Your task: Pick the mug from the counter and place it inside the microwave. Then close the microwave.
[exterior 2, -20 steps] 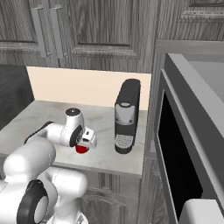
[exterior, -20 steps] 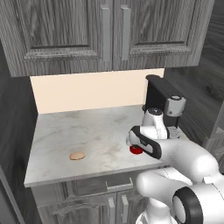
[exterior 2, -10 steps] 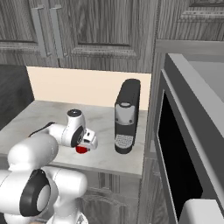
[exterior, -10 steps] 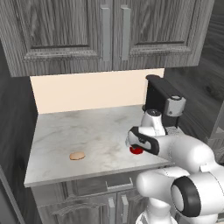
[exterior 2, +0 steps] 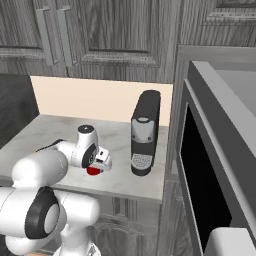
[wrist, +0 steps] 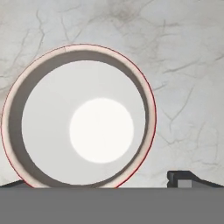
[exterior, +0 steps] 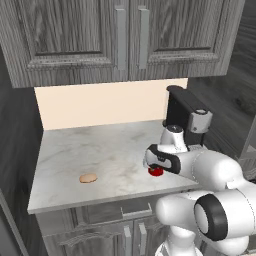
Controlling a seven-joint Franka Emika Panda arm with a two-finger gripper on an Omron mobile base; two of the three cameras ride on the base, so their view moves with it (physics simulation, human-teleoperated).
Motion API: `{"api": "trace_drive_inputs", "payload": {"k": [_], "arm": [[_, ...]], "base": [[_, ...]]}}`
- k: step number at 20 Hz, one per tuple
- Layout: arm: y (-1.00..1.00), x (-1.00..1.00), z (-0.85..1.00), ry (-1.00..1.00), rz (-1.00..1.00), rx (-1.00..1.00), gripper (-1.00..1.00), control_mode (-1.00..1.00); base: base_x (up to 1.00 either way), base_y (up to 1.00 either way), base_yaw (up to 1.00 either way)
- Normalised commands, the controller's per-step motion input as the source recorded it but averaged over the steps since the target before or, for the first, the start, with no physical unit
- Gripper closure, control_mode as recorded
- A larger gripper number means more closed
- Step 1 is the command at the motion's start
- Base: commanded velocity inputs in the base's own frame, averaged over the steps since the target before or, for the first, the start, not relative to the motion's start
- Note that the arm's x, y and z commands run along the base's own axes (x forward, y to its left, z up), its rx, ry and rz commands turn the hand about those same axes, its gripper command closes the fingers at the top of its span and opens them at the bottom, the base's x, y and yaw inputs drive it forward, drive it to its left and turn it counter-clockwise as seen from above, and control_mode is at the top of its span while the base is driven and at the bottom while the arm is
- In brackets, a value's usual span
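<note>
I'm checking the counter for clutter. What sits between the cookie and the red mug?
Nothing: in the left base view, only bare marbled counter runs between the tan cookie and the red mug, which sits under the gripper.

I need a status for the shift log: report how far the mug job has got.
Done: only the approach. The open hand hangs right over the red mug, which stands upright on the counter, not gripped or lifted. Left: close on the mug, carry it into the microwave, whose door stands open, then shut it.
</note>
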Motion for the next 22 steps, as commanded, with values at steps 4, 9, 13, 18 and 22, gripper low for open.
{"api": "trace_drive_inputs", "payload": {"k": [4,9,13,18,22], "arm": [[0.0,0.0,0.0,0.0,0.0,0.0,1.0,-1.0],[0.0,0.0,0.0,0.0,0.0,0.0,1.0,-1.0],[0.0,0.0,0.0,0.0,0.0,0.0,1.0,-1.0],[0.0,-0.15,0.1,0.0,0.0,0.0,1.0,-1.0],[-0.02,-0.34,0.44,0.0,0.0,0.0,1.0,-1.0]], "base": [[0.0,0.0,0.0],[0.0,0.0,0.0],[0.0,0.0,0.0],[0.0,0.0,0.0],[0.0,0.0,0.0]]}}
